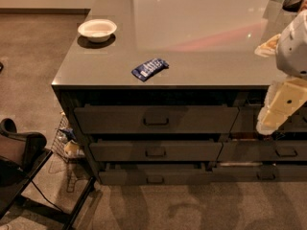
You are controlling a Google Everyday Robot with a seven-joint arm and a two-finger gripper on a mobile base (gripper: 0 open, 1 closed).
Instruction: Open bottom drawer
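Your pincer (278, 110), a cream-coloured piece under a white rounded arm shell, hangs at the frame's right edge, in front of the drawer fronts just under the lip of the glossy grey counter (201, 42). It is partly cut off, but it is open and holding nothing. The wide dark-grey bottom drawer (156, 177) sits lowest, down-left and apart from the pincer, its black pull barely visible.
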